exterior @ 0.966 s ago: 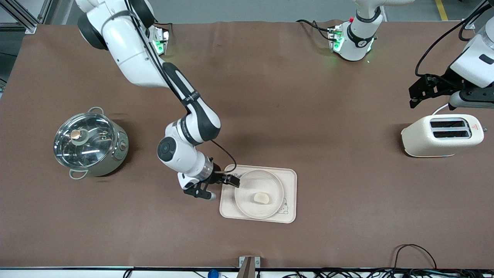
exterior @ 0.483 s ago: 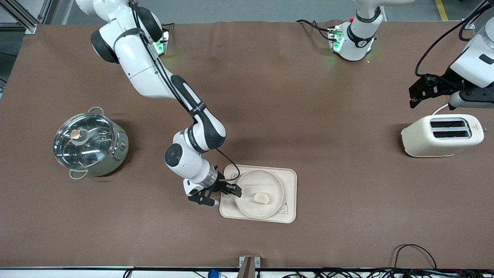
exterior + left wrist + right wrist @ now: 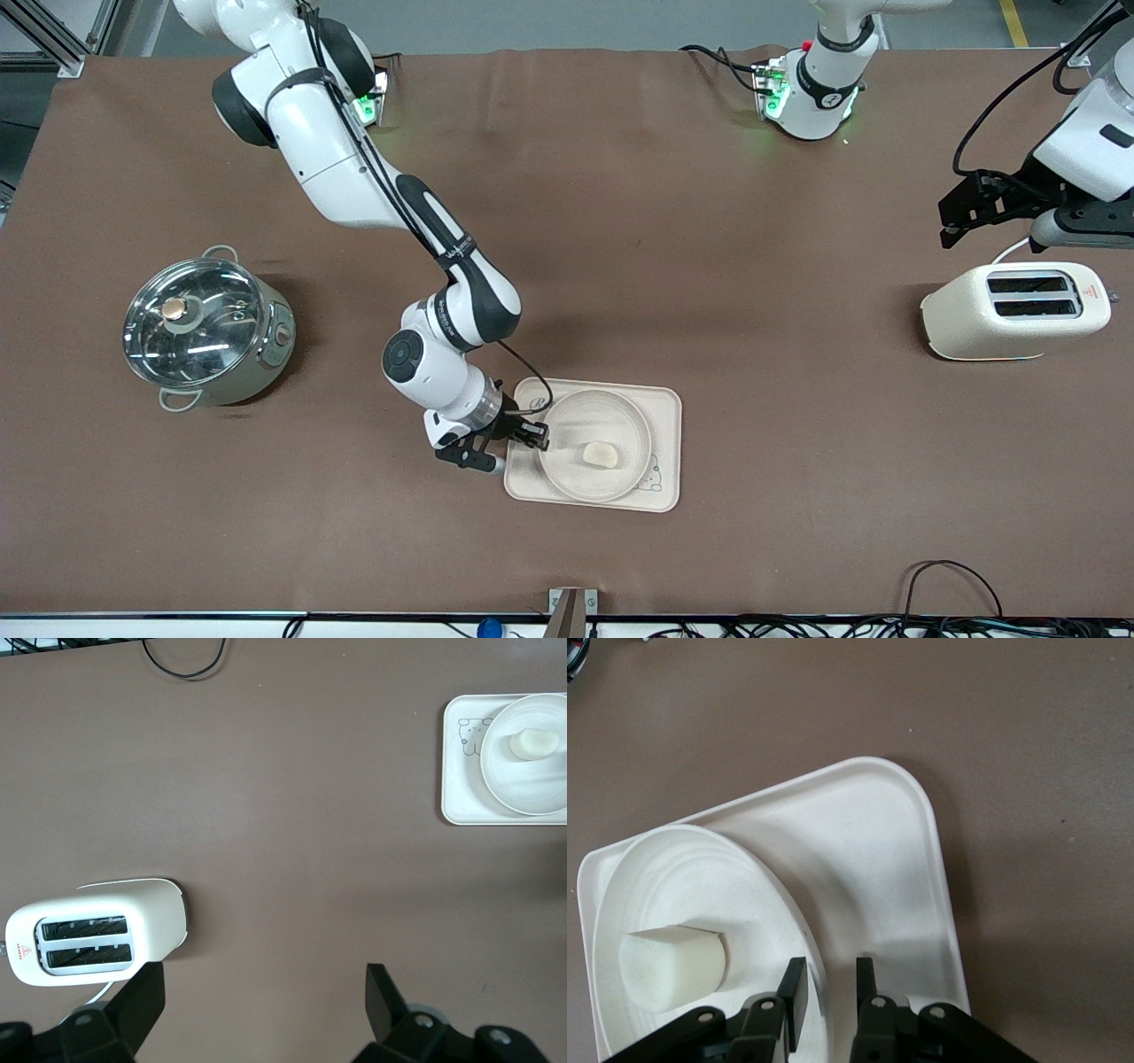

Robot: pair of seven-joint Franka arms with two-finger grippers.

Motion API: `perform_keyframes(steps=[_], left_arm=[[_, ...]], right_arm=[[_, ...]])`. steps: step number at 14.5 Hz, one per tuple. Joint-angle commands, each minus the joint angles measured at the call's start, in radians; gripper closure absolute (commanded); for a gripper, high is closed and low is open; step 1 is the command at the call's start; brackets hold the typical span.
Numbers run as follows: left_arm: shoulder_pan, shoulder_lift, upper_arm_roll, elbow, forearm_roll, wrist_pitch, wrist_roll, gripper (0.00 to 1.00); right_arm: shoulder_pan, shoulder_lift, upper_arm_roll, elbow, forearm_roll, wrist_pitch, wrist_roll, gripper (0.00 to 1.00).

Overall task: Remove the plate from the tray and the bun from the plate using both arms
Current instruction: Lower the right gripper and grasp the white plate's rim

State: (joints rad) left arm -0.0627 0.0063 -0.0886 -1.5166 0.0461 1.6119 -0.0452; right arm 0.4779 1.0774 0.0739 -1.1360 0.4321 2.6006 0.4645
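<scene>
The round cream-white plate (image 3: 576, 415) sits on the rectangular cream tray (image 3: 663, 406). The small pale bun (image 3: 600, 455) lies in the plate. My right gripper (image 3: 538, 436) is low at the plate's rim on the side toward the right arm's end. In the right wrist view its fingers (image 3: 831, 979) are open and straddle the rim of the plate (image 3: 700, 877), one inside near the bun (image 3: 671, 967), one over the tray (image 3: 868, 859). My left gripper (image 3: 950, 223) hangs open and empty above the table by the toaster; it waits (image 3: 261, 992).
A cream toaster (image 3: 1014, 310) stands at the left arm's end of the table. A steel pot with a glass lid (image 3: 205, 330) stands at the right arm's end. A black cable (image 3: 948, 576) loops at the table edge nearest the front camera.
My right arm has moved the gripper nearer the front camera along the tray and brought it onto the plate's rim. Plate, bun and left arm have not moved.
</scene>
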Motion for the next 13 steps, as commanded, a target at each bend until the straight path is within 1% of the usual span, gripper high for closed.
perform_keyframes(steps=[1, 3, 4, 8, 10, 13], left_arm=[[0.001, 0.008, 0.001, 0.022, -0.002, -0.021, 0.016, 0.00], [0.001, 0.008, 0.003, 0.022, -0.002, -0.021, 0.016, 0.00], [0.001, 0.008, 0.001, 0.022, -0.002, -0.021, 0.016, 0.00], [0.001, 0.008, 0.001, 0.022, -0.002, -0.021, 0.016, 0.00], [0.003, 0.008, 0.001, 0.022, -0.002, -0.021, 0.016, 0.00], [0.001, 0.008, 0.001, 0.022, -0.002, -0.021, 0.016, 0.00]], right_arm=[[0.014, 0.018, -0.006, 0.022, 0.019, 0.018, 0.003, 0.81], [0.028, 0.019, -0.006, 0.019, 0.020, 0.030, 0.011, 0.96], [0.031, 0.019, -0.006, 0.016, 0.020, 0.041, 0.013, 0.98], [0.022, 0.004, -0.003, 0.006, 0.034, 0.046, 0.010, 0.99], [0.025, -0.068, -0.002, -0.086, 0.037, 0.044, 0.006, 1.00], [0.040, -0.248, 0.013, -0.279, 0.033, 0.039, -0.004, 1.00]])
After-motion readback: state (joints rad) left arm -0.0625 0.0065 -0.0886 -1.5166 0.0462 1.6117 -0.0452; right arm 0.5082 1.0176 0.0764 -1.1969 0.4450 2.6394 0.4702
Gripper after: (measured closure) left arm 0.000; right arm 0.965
